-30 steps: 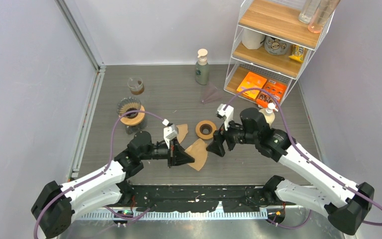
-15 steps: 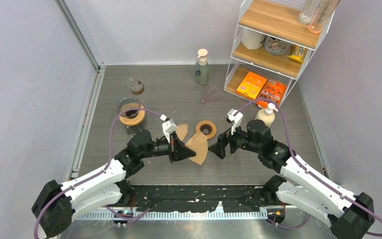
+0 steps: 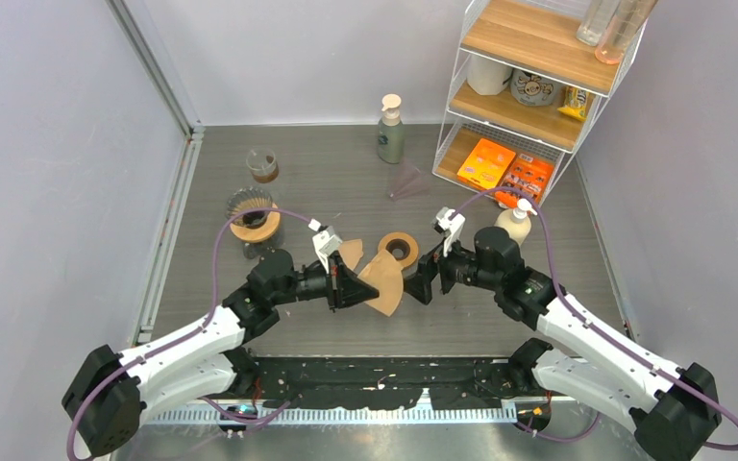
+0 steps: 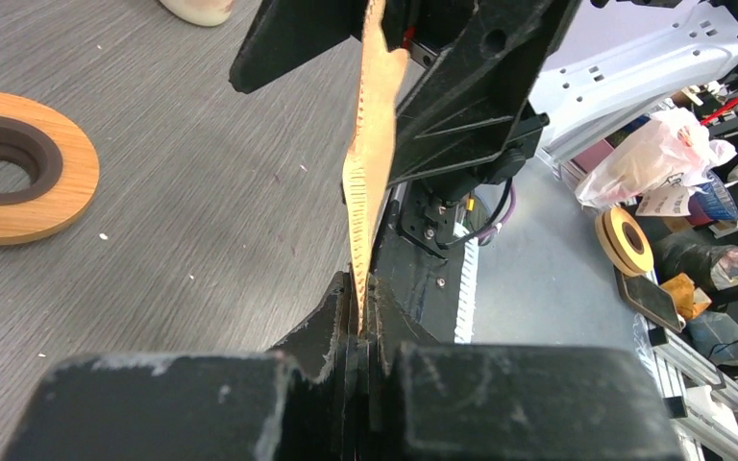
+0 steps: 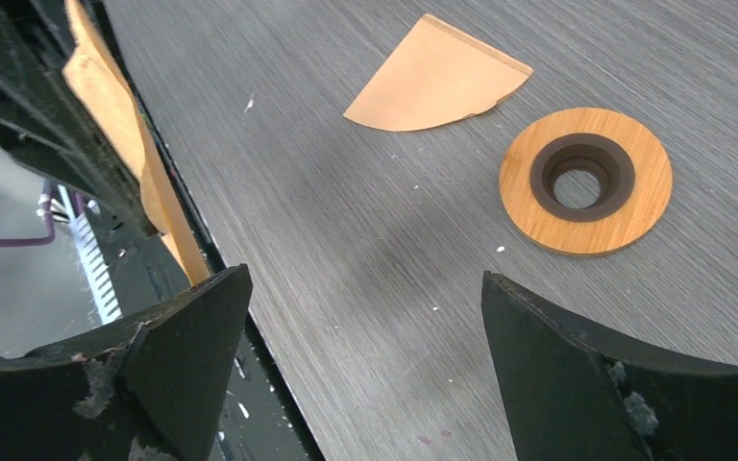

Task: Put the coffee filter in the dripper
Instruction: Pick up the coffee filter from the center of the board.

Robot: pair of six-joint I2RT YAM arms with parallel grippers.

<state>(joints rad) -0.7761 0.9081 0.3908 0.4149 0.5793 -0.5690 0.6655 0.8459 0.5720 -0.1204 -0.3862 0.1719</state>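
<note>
Left end effector (image 3: 355, 290) is pinching the coffee filter (image 3: 385, 286) by 1 edge, holding it above the tabletop (image 3: 346, 178); right end effector (image 3: 424, 281) is gaping wide just beside it; probably opening the filter; next, carrying it to the dripper (image 3: 253, 219), well apart.

I count two coffee filters (image 3: 385, 288) (image 3: 351, 253), two pump bottles (image 3: 391, 130) (image 3: 513, 223), two orange boxes (image 3: 485, 163) (image 3: 528, 176), three glass cups — and one each of wooden ring (image 3: 399, 250), dripper (image 3: 253, 221), wire shelf (image 3: 524, 43).
</note>
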